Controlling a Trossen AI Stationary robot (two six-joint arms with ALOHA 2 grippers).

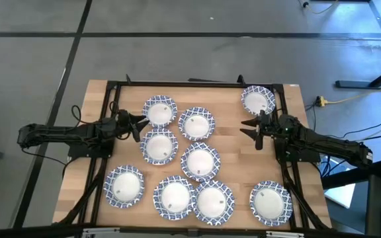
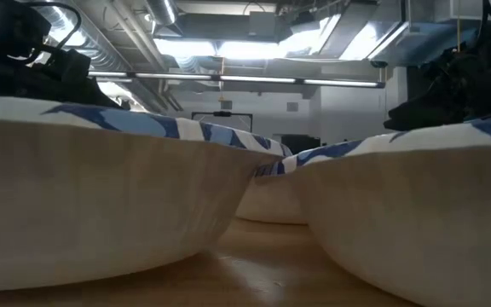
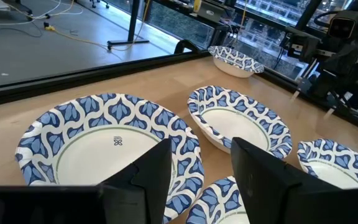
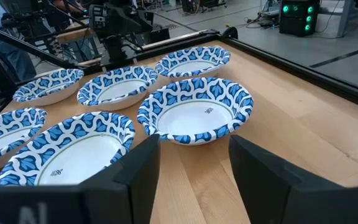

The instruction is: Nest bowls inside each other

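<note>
Several bowls, white inside with blue-and-white patterned rims, sit upright and apart on the wooden table (image 1: 233,142). One (image 1: 257,100) is at the far right, one (image 1: 270,201) at the near right, and the others fill the middle and left. My left gripper (image 1: 137,124) hovers open at the left, beside the far-left bowl (image 3: 110,146). My right gripper (image 1: 249,127) hovers open at the right, pointing toward a middle bowl (image 4: 194,112). Nothing is between either pair of fingers (image 3: 260,177) (image 4: 135,174).
A black frame (image 1: 197,84) runs around the table's working area. In the low view two bowls (image 2: 101,196) (image 2: 416,205) stand close to the camera and hide most of the table. Bare wood lies between the middle bowls and the right arm.
</note>
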